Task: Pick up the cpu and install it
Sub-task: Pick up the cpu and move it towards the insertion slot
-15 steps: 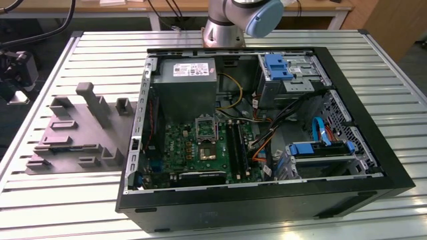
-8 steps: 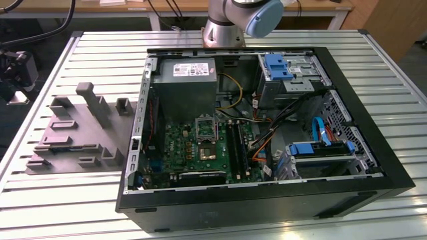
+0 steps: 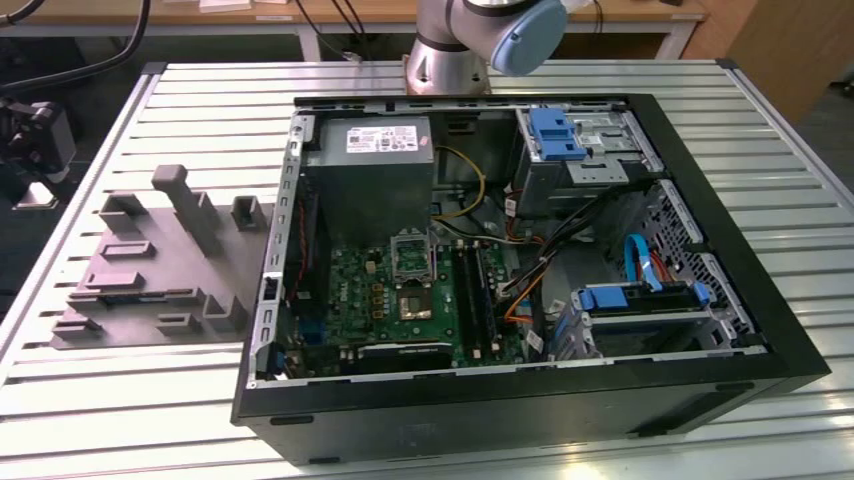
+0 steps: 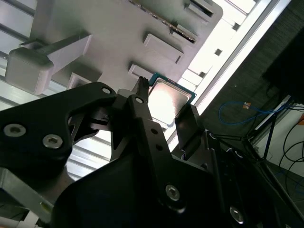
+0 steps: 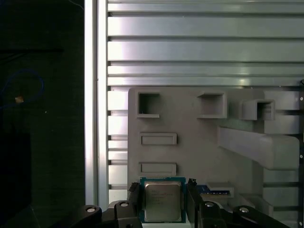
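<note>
The cpu [image 5: 163, 202], a small square chip with a silvery lid, is gripped between the two black fingers [image 5: 192, 202] of the gripper [image 5: 164, 199], which are clenched on two opposite edges of it. In the first wrist view the lid faces the camera, level and square between the fingers. Behind it lies the grey parts tray [image 5: 190, 142], with its empty pockets and raised blocks. The chip appears to be raised above one corner of the tray rather than resting in it.

In the exterior view the same tray [image 3: 134, 270] sits on the slatted metal table [image 3: 134, 410], just beside the open computer case [image 3: 534, 410] on the exterior view's left. Inside the case, the silver socket frame [image 3: 411, 252] with its dark centre waits on the green motherboard [image 3: 400, 310], well apart from the tray.

By my judgement the pick-up is done and the install is not yet begun. Carrying the chip over calls for holding it level, clearing the case wall, and matching its orientation to the socket before it goes down
</note>
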